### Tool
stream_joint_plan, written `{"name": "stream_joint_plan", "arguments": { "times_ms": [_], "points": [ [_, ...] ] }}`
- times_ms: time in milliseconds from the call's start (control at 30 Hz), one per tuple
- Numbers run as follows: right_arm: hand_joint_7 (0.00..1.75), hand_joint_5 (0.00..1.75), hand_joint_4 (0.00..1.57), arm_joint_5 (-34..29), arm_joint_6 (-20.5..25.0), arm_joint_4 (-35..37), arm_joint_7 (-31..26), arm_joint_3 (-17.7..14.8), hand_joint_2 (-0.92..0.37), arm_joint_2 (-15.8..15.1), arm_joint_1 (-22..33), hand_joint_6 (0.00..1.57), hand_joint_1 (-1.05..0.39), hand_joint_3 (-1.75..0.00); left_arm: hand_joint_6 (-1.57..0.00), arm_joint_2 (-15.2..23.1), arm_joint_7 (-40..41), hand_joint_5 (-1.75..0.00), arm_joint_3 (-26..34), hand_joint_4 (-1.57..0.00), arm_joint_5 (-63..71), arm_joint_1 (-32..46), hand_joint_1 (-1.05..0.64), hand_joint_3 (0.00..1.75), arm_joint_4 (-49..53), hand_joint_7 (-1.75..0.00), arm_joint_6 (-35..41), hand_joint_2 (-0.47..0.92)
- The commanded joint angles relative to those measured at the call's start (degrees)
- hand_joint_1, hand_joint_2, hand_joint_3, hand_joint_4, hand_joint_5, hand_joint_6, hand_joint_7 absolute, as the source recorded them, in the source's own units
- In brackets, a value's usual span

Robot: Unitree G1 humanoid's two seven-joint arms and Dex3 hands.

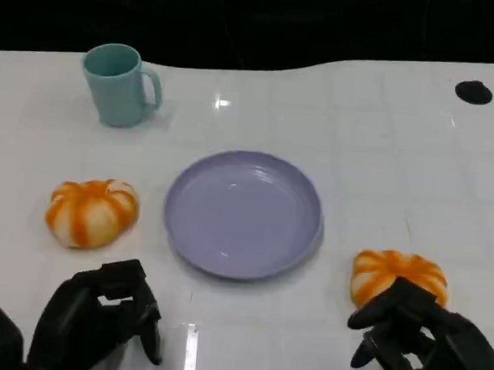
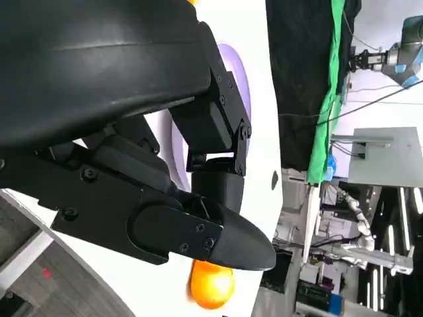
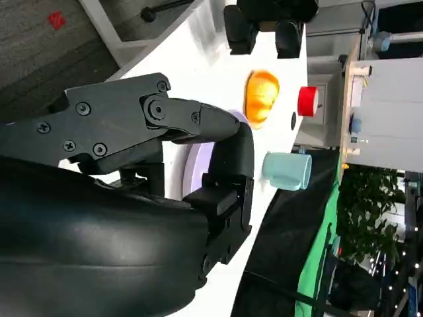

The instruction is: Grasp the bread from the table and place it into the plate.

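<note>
Two orange-and-white breads are lying on the white table (image 1: 376, 134), and the purple plate (image 1: 243, 213) is sitting between them, with nothing in it. Taking the plate as the clock centre in the head view, the left bread (image 1: 91, 211) is lying at about 9 o'clock, only a little apart from the rim. The right bread (image 1: 399, 276) is lying at about 4 o'clock, near the rim but not touching it. A teal mug (image 1: 119, 84) is standing at about 11 o'clock.

The right hand (image 1: 422, 342) is hovering just at the near side of the right bread; its fingers are bending loosely and holding nothing, and I cannot tell whether a fingertip is touching the crust. The left hand (image 1: 96, 318) is waiting at about 7 o'clock, near the left bread but apart from it, with its fingers curling in a little and gripping nothing.

Each bread is looking round and lobed like a small pumpkin, so I am judging it light and probably soft, with a glossy crust that could be slipping under hard fingers. A strong squeeze could be denting it. The safest hold seems to be from above, across the widest part, with the thumb on one side and the fingers on the opposite side, resting in the grooves between lobes.
</note>
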Motion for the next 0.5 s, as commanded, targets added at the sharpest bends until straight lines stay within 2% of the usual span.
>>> {"name": "stream_joint_plan", "arguments": {
  "times_ms": [33, 333, 500],
  "points": [
    [1.31, 1.56, 0.46, -0.2, 0.4, -0.7, -0.4, -0.4, -0.92, -0.7, 0.1, 0.40, -0.33, -0.48, -1.07, 0.6, 0.1, -1.40, 0.3, -1.21, 0.0, 0.2, -0.92, 0.12, 0.2, -1.21, -0.3, 0.92],
    [1.31, 1.55, 0.44, 1.4, -0.8, -0.3, 0.5, -0.6, -0.92, -0.4, 0.1, 0.39, -0.33, -0.47, -1.07, 0.7, 0.5, -1.40, 0.2, -1.21, 0.3, 0.3, -0.93, 0.12, -0.1, -1.21, -0.1, 0.92],
    [1.25, 1.52, 0.36, 2.7, -3.1, 0.1, 2.2, -0.9, -0.92, -0.6, -0.5, 0.32, -0.35, -0.44, -1.06, 0.7, 0.3, -1.40, 0.3, -1.20, 0.1, 0.4, -0.92, 0.11, -0.2, -1.21, 0.2, 0.92]
  ]
}}
